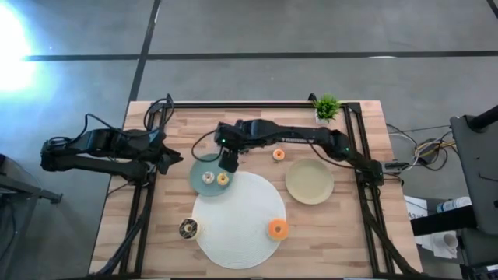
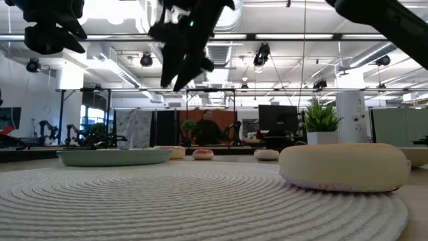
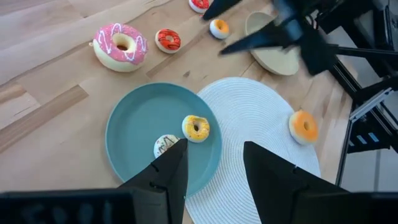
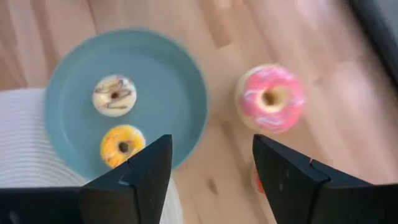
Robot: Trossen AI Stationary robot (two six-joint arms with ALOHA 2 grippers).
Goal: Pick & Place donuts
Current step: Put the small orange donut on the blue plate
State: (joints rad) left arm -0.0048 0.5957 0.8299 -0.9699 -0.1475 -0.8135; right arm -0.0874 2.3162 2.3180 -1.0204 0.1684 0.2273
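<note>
A teal plate point(image 1: 201, 185) holds a tiny white donut with brown stripes point(image 4: 114, 95) and a tiny yellow donut point(image 4: 123, 145). The pink-frosted donut point(image 4: 270, 98) lies on the wood just beyond the plate; my right arm hides it in the high view. My right gripper point(image 4: 208, 165) is open and empty, above the gap between plate and pink donut point(image 1: 227, 161). My left gripper point(image 3: 211, 168) is open and empty, above the plate's left side point(image 1: 167, 155). An orange donut point(image 1: 277, 229) lies on the white mat point(image 1: 241, 233). A dark brown donut point(image 1: 188, 228) lies at the mat's left edge.
A beige plate point(image 1: 309, 181) sits right of the mat. A tiny orange donut point(image 1: 278, 154) and a tiny red one point(image 3: 167, 40) lie on the wood at the far side. A potted plant point(image 1: 327, 107) stands at the far right corner. Black frame rails run along both table sides.
</note>
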